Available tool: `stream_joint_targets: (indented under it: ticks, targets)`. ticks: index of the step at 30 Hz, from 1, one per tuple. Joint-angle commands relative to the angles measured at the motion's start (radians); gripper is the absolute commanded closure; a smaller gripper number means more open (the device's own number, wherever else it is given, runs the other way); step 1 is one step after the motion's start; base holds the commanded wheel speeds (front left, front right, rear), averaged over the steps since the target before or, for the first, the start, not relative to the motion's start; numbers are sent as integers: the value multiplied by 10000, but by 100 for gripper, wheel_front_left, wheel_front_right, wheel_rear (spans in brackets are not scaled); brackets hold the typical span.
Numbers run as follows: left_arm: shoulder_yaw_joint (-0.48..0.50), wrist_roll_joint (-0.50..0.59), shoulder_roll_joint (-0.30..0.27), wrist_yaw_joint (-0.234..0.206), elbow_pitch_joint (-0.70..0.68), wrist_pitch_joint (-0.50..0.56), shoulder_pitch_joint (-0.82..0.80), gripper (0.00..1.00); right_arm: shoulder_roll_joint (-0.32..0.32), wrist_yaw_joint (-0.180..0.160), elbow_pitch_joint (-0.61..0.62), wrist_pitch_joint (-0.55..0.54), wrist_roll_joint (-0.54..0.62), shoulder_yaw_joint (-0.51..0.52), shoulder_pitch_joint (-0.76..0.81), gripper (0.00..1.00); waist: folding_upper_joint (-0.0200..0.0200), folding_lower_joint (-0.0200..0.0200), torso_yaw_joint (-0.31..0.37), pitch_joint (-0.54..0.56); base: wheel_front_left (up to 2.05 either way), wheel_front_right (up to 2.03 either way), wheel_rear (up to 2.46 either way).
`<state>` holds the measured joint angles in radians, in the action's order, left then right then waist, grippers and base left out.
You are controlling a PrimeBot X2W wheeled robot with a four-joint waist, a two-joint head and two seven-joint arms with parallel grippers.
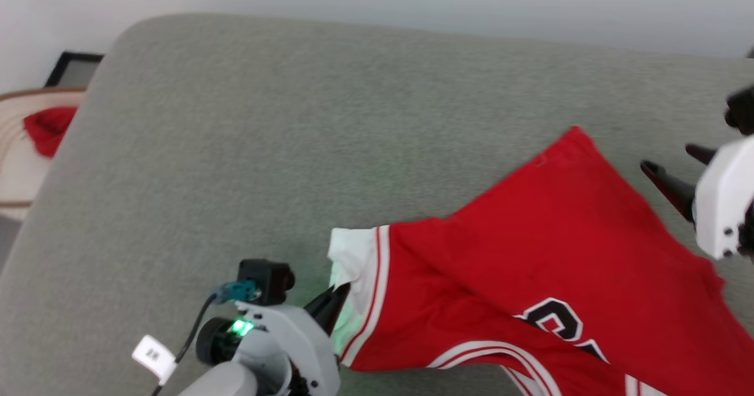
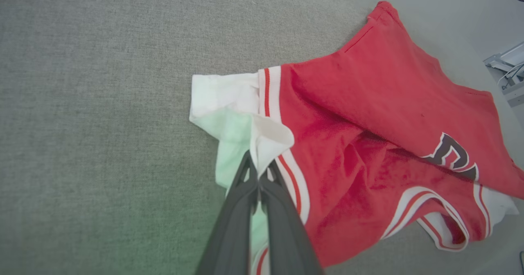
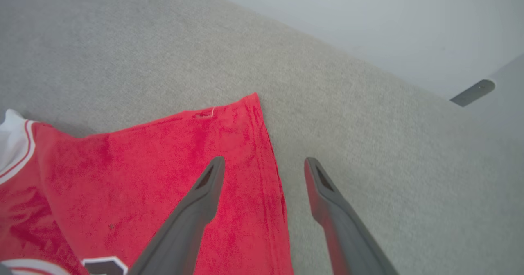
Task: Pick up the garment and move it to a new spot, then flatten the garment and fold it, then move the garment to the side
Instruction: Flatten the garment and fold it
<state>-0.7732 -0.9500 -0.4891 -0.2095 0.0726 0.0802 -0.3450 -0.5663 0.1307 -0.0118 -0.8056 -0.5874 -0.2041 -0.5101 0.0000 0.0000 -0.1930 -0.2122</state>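
Two grippers on my screen, so I'll sweep across from the left. Far left, off the grey cushion (image 1: 235,119), a red cloth (image 1: 47,128) sits in a pale basket, and that's not mine to touch.

Next comes my left gripper (image 1: 337,294), fingers pressed together and pinching the white sleeve (image 2: 229,99) of the garment (image 1: 530,254). The left wrist view shows the fabric curled up between the tips. The garment lies rumpled on the cushion's near right part, one red layer flopped over the lettering, its hem corner pointing toward the far edge.

Over on the right, my right gripper (image 1: 668,157) is spread wide and holding nothing. Its own wrist view frames one finger over the red hem and the other over bare cushion.

My read: we're at the flattening. To do it well I'd straddle that hem edge and close right at the corner. Then I'd draw both hands apart low and evenly, so the sleeve doesn't slip out.
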Motion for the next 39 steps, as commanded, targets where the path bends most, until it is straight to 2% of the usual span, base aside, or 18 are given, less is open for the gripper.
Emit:
stream_joint_targets:
  ticks: [1,8,20,28,29,30,34,39]
  targets:
    - [-84,96,179,160,161,10,-271,100,-106,0,-558,175,-71,-468,-672,0,0,0,-594,-384,0,0,0]
    - [-389,251,820,577,687,-76,-901,100,-511,-1,-2540,223,-380,-1843,-2376,0,0,0,-1342,-895,0,0,0]
    - [-655,274,1546,1071,1475,-298,-1412,100,-777,-1,-5008,-364,-908,-3386,-3955,0,0,0,-2067,-1581,0,0,0]
    - [-684,253,1820,1217,1843,-456,-1622,100,-495,-6,-6621,-980,-1278,-4170,-4158,0,0,0,-2265,-1882,0,0,0]
    - [-680,242,1835,1238,1879,-466,-1625,100,-444,-6,-6818,-1181,-1343,-4236,-4143,56,0,0,-2266,-1898,0,0,0]
    - [-681,233,1847,1258,1916,-492,-1622,100,-400,-6,-6983,-1444,-1430,-4332,-4123,100,0,0,-2264,-1907,0,0,0]
    - [-675,192,1906,1279,2032,-531,-1637,100,-343,-4,-7322,-2063,-1647,-4485,-4222,100,0,0,-2231,-1920,0,0,0]
    - [-645,141,1931,1294,2159,-582,-1661,100,-347,-4,-7462,-1992,-1637,-4465,-4545,100,0,0,-2159,-1868,0,0,0]
